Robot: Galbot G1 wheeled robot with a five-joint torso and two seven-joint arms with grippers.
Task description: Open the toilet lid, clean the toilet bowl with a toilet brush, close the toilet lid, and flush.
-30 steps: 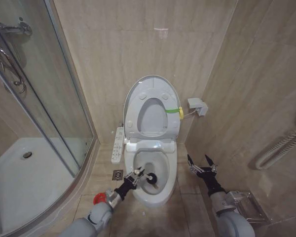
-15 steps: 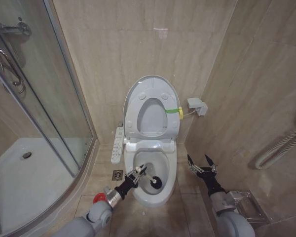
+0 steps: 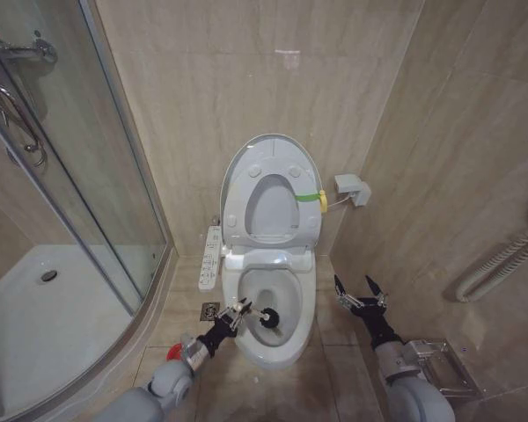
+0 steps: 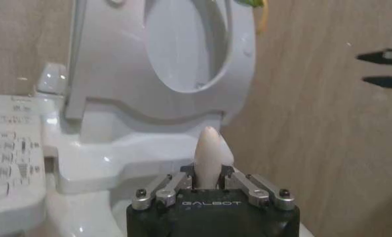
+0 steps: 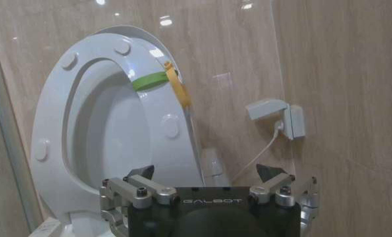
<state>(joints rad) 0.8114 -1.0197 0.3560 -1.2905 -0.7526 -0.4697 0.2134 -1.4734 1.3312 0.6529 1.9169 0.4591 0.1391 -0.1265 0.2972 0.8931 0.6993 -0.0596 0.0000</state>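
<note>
White toilet lid [image 3: 273, 189] upright; dark-headed toilet brush [image 3: 269, 317] inside white toilet bowl [image 3: 273, 347].

Head view looks down from afar; both wrist views face the raised toilet lid [image 3: 271, 189] closely.

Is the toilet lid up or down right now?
Up. The toilet lid stands raised against the wall with the seat, and the toilet bowl is uncovered, the toilet brush inside it, held by the left gripper.
</note>
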